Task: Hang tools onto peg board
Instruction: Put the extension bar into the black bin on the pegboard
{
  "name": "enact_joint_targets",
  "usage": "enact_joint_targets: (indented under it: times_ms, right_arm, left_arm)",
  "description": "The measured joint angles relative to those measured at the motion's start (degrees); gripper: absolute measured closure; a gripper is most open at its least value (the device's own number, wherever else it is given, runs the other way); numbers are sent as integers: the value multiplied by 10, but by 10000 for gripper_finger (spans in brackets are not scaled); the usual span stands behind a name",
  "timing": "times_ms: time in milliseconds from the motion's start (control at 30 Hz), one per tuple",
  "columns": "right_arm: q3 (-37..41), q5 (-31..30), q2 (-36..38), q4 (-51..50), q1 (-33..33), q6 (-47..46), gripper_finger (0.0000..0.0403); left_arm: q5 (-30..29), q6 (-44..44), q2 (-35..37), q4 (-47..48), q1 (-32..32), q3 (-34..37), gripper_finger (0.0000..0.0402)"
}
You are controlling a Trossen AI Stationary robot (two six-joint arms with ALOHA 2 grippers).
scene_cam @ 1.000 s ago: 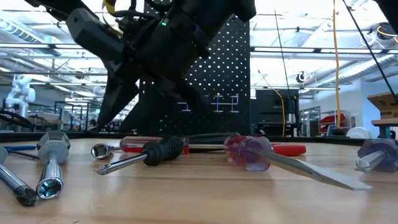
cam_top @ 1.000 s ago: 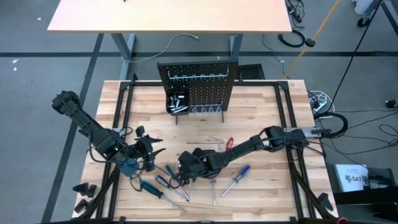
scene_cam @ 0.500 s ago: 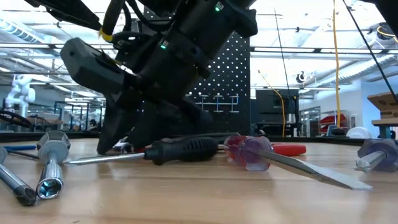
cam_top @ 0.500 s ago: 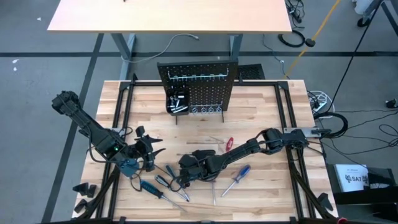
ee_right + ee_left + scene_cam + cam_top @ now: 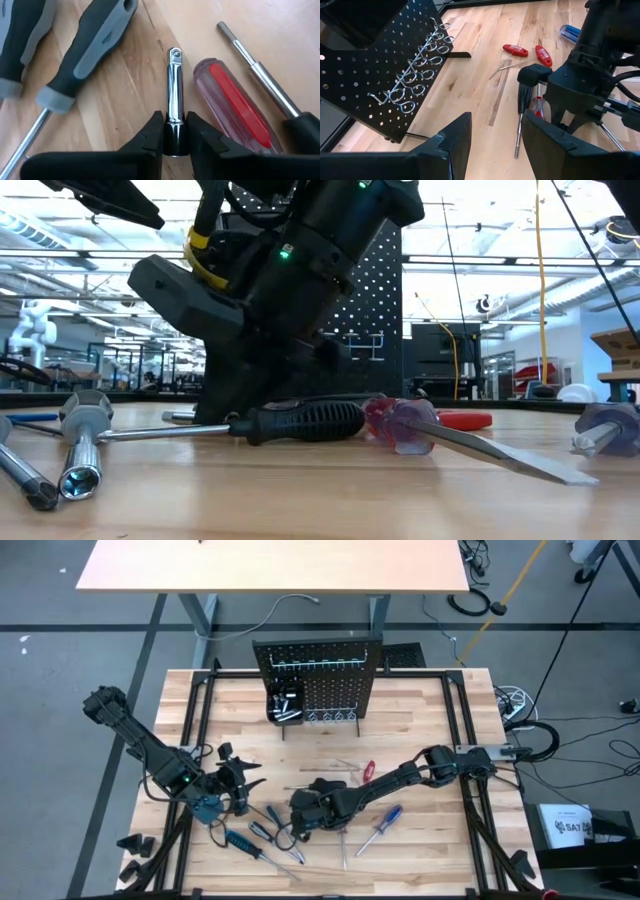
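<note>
down at six o'clock on your pale wood table (image 5: 420, 710), the right gripper (image 5: 174, 131) pinches a slim shiny chrome bar (image 5: 174, 85) between nearly closed fingers, beside a clear red-cored screwdriver handle (image 5: 235, 102). your left gripper (image 5: 243, 792) waits at eight o'clock, fingers parted, holding nothing. the black perforated peg board (image 5: 318, 678) stands upright at twelve o'clock.
</note>
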State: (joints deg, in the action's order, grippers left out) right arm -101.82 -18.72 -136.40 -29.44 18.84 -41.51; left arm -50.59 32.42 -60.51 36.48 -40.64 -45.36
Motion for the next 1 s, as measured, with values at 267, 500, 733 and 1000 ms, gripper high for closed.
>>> enact_joint_targets:
  times_ms: [267,500,733,1000]
  right_arm:
    - [8,9,44,-30,15,43,351]
    - [4,-13,124,-60,28,76,351]
    - [4,-91,197,-149,57,79,351]
    - [13,-132,258,-166,93,113,351]
  left_arm:
    - [67,-27,0,-31,0,0,228]
    - [140,-155,0,-160,0,0,228]
    - [163,-254,-1,-290,0,2,228]
    - [210,-328,-6,-595,6,127,228]
